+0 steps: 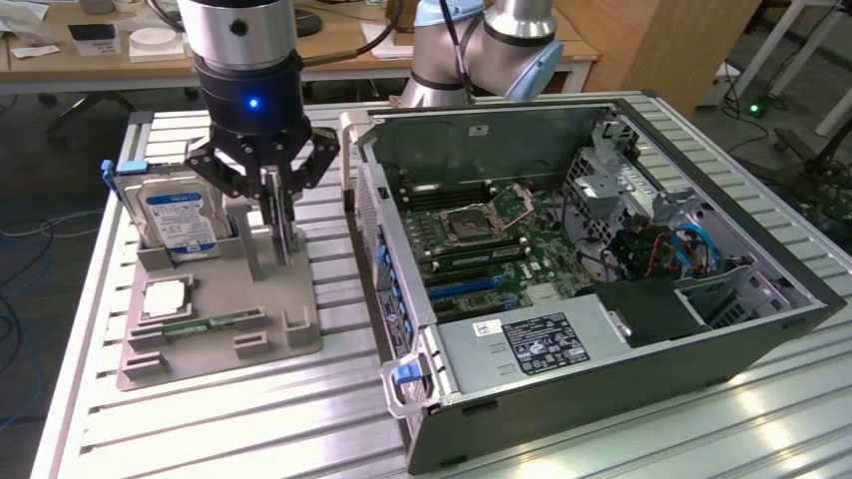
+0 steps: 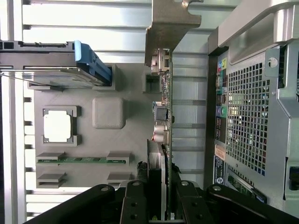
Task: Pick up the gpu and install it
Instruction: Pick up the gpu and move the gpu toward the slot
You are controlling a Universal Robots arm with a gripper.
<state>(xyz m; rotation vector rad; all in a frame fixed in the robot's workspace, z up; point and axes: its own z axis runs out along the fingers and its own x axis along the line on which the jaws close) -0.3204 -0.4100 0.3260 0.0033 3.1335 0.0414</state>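
The gpu (image 1: 277,238) stands on edge in the grey parts holder (image 1: 286,339), to the exterior view's left of the open computer case (image 1: 533,344). My gripper (image 1: 273,195) comes down on it from above, its fingers opening on either side of the card's upper edge. In the wrist view the gpu (image 2: 164,116) appears edge-on, green board on one face, with its silver bracket (image 2: 170,23) at the far end. There my gripper (image 2: 158,176) straddles the card's near end. I cannot tell whether the card's lower edge still rests in the holder slot.
A hard drive with a blue label (image 1: 174,220) stands in the holder close beside the gripper. A processor (image 1: 163,297) and a memory stick (image 1: 213,324) lie in front of it. The motherboard (image 1: 493,239) lies exposed inside the case. All sit on a slatted metal table (image 1: 239,429).
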